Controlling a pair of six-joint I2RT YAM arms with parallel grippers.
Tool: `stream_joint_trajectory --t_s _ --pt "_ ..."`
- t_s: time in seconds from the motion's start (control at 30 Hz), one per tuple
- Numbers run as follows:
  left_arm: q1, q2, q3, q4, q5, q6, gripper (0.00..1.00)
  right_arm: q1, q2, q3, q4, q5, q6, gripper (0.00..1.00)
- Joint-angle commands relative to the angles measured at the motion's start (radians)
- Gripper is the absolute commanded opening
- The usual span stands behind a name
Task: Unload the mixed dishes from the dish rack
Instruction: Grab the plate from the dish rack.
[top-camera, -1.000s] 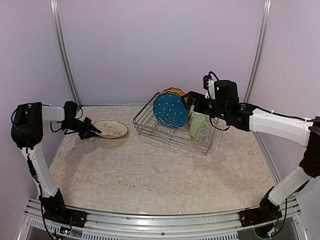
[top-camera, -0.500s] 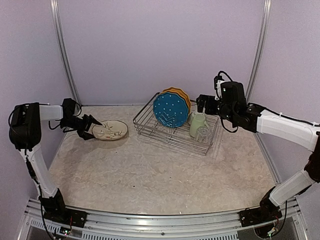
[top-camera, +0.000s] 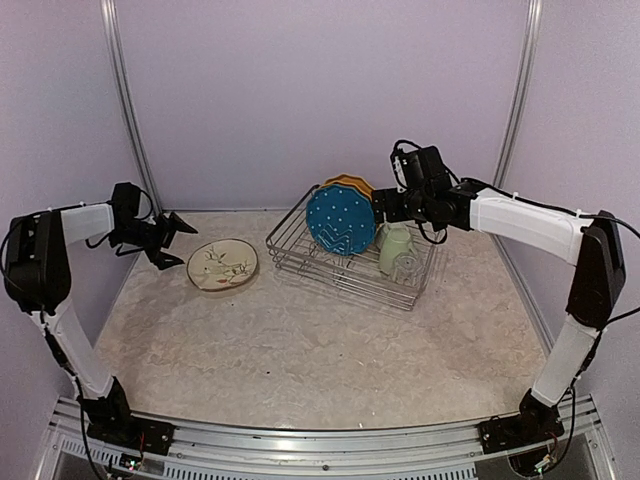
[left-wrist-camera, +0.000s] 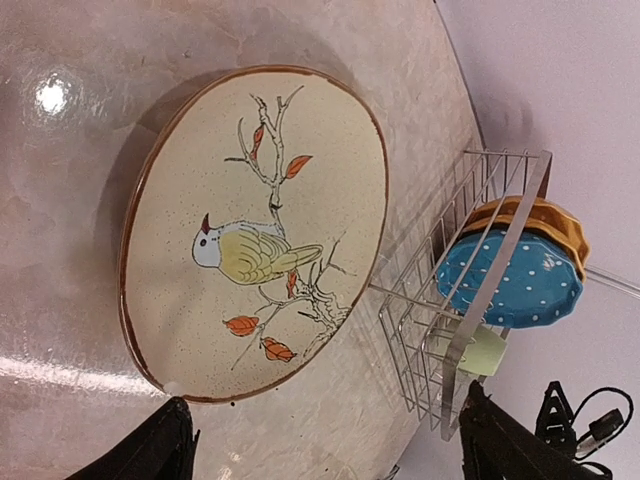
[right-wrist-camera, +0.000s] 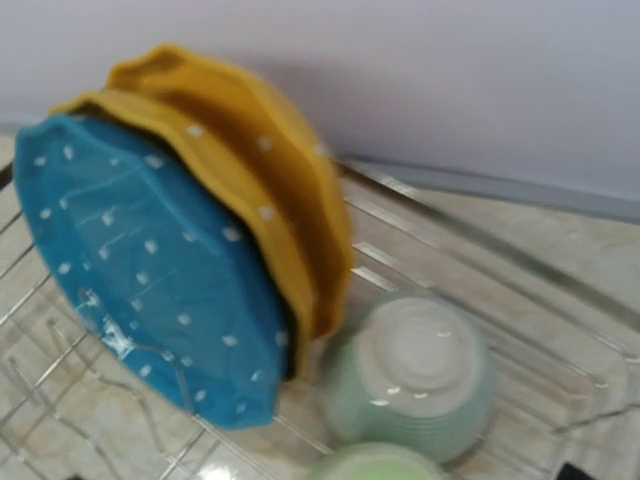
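Observation:
The cream plate (top-camera: 222, 265) with a bird on a branch lies flat on the table, left of the dish rack (top-camera: 300, 258). My left gripper (top-camera: 176, 243) hovers open just left of it, touching nothing; in the left wrist view the plate (left-wrist-camera: 255, 230) fills the frame beyond the dark fingertips (left-wrist-camera: 150, 452). In the rack a blue dotted plate (top-camera: 340, 220) stands in front of two orange plates (top-camera: 352, 184), with a pale green mug (top-camera: 394, 245) and a clear glass (top-camera: 408, 268) beside them. My right gripper (top-camera: 381, 207) hangs open by the orange plates (right-wrist-camera: 250, 190), above an upturned pale green bowl (right-wrist-camera: 415, 375).
The rack (left-wrist-camera: 470, 300) sits at the back centre, near the purple back wall. Metal frame posts (top-camera: 125, 100) rise at both back corners. The marbled tabletop (top-camera: 320, 350) stretches from the rack to the arm bases.
My left gripper opened, let go of the cream plate and drew back to the left; the plate now lies flat. My right arm shifted a little over the back of the rack.

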Motion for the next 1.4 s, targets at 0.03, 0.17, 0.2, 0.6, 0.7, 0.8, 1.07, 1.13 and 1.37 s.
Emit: stream_joint_trajectory --t_s 0.03,0.17,0.2,0.6,0.7,0.8,1.07,1.13,1.37 --pt "0.006 -0.044 0.017 -0.014 -0.022 0.026 0.88 -0.013 0.14 0.168 -0.133 -0.126 -0.009 0.99" --pt "0.001 -0.09 0.011 -0.002 -0.026 0.047 0.9 -0.031 0.274 0.311 -0.218 -0.172 -0.009 0.92" --pt "-0.001 -0.111 0.009 0.002 -0.027 0.052 0.91 -0.038 0.297 0.338 -0.234 -0.182 -0.007 0.91" --pt "-0.185 -0.28 0.05 -0.051 -0.108 0.185 0.91 -0.074 0.422 0.47 -0.266 -0.267 -0.064 0.76" --pt "-0.224 -0.294 0.06 -0.074 -0.149 0.212 0.91 -0.076 0.446 0.489 -0.274 -0.263 -0.071 0.7" --pt "-0.224 -0.288 0.062 -0.075 -0.136 0.207 0.91 -0.077 0.463 0.498 -0.264 -0.264 -0.08 0.65" --pt "-0.225 -0.288 0.062 -0.073 -0.127 0.203 0.91 -0.077 0.503 0.542 -0.269 -0.258 -0.109 0.61" --pt "-0.225 -0.289 0.062 -0.073 -0.128 0.204 0.91 -0.079 0.511 0.547 -0.266 -0.256 -0.117 0.6" --pt "-0.225 -0.282 0.062 -0.074 -0.123 0.202 0.91 -0.085 0.526 0.547 -0.227 -0.303 -0.126 0.56"
